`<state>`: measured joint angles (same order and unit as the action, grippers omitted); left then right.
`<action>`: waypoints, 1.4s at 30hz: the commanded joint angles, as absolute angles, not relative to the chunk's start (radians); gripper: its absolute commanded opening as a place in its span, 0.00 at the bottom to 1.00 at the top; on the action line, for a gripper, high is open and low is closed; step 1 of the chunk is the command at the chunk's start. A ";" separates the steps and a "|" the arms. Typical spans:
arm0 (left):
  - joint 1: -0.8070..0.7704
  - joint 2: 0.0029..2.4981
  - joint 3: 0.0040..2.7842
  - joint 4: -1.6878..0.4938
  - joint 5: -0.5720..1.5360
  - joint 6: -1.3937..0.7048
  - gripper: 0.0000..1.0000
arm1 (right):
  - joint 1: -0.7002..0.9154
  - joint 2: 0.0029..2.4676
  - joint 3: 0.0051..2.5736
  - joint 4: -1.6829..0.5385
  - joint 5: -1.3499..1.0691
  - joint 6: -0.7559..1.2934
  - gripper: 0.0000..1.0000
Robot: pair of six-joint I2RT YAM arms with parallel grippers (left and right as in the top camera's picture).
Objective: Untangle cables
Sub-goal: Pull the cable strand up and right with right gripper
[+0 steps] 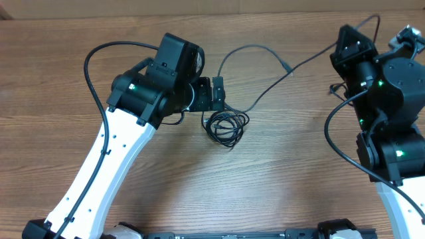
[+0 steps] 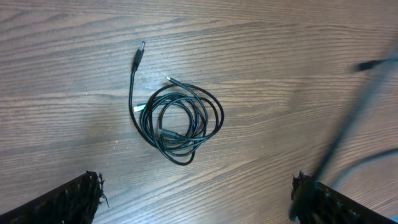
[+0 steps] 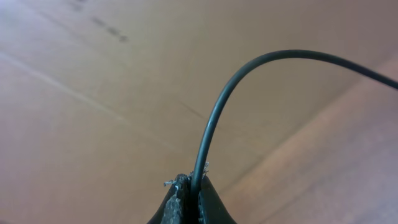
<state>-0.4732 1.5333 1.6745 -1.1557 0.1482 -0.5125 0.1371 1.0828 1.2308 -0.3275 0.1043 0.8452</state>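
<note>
My L gripper hangs over coiled cable, jaws wide apart. R gripper clamped on 2nd cable, far right.

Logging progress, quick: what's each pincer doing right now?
Left pincer: open, empty, above the coiled cable.
Right pincer: shut on the long cable.

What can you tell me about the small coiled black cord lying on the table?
The coiled cord is thin, black and rubbery-looking, wound into several loose, overlapping loops lying flat on the wooden table. One end sticks out, ending in a small plug; another tip pokes out nearby. Only the table touches it.
</note>
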 commanded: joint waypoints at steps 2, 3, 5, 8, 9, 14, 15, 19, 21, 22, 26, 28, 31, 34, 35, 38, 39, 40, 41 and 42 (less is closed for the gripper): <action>-0.471 1.509 1.700 -1.156 0.131 -0.528 1.00 | 0.121 1.080 1.259 -0.274 0.088 0.750 0.04; -0.471 1.509 1.700 -1.155 0.131 -0.528 1.00 | 0.113 1.084 1.259 -0.267 0.088 0.750 0.04; -0.471 1.509 1.700 -1.156 0.131 -0.527 1.00 | 0.094 1.093 1.259 -0.253 0.089 0.750 0.04; -0.471 1.509 1.700 -1.156 0.126 -0.528 1.00 | 0.051 1.114 1.259 -0.220 0.088 0.750 0.04; -0.471 1.509 1.700 -1.155 0.120 -0.527 1.00 | 0.036 1.121 1.259 -0.209 0.089 0.750 0.04; -0.469 1.509 1.700 -1.135 0.094 -0.549 1.00 | -0.047 1.142 1.259 -0.176 0.088 0.749 0.04; -0.467 1.509 1.700 -1.121 0.105 -0.565 0.99 | -0.060 1.144 1.259 -0.176 0.088 0.749 0.04; -0.438 1.509 1.700 -0.993 0.337 -0.534 1.00 | -0.081 1.154 1.259 -0.164 0.080 0.714 0.04; -0.414 1.509 1.700 -0.934 0.447 -0.520 1.00 | -0.081 1.162 1.259 -0.134 0.064 0.664 0.04; -0.403 1.509 1.700 -0.924 0.465 -0.521 1.00 | -0.080 1.166 1.259 -0.116 0.060 0.649 0.04; -0.391 1.510 1.699 -0.958 0.457 -0.519 1.00 | -0.080 1.196 1.259 -0.042 0.057 0.646 0.04; -0.393 1.510 1.699 -0.978 0.444 -0.509 1.00 | -0.080 1.223 1.259 0.021 0.038 0.646 0.04; -0.393 1.510 1.699 -0.991 0.437 -0.474 1.00 | -0.080 1.272 1.259 0.194 -0.085 0.669 0.04; -0.392 1.510 1.699 -1.003 0.430 -0.467 1.00 | -0.080 1.298 1.259 0.384 -0.113 0.731 0.04; -0.393 1.510 1.699 -1.008 0.426 -0.467 1.00 | -0.080 1.301 1.260 0.434 -0.104 0.751 0.04; -0.393 1.510 1.699 -1.031 0.389 -0.467 1.00 | -0.080 1.301 1.288 0.481 -0.047 0.778 0.04; -0.393 1.510 1.699 -1.038 0.375 -0.467 1.00 | -0.080 1.301 1.303 0.459 -0.033 0.777 0.04; -0.393 1.510 1.699 -1.042 0.368 -0.467 1.00 | -0.080 1.301 1.319 0.425 -0.016 0.777 0.04; -0.393 1.510 1.699 -1.044 0.361 -0.467 1.00 | -0.080 1.302 1.334 0.386 0.004 0.770 0.04; -0.393 1.510 1.699 -1.044 0.360 -0.467 1.00 | -0.080 1.303 1.347 0.344 0.022 0.743 0.04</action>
<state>-0.3927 1.5333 1.6764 -1.0393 0.3939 -0.4938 -0.0780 1.3121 1.2881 0.3847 -0.0383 0.7525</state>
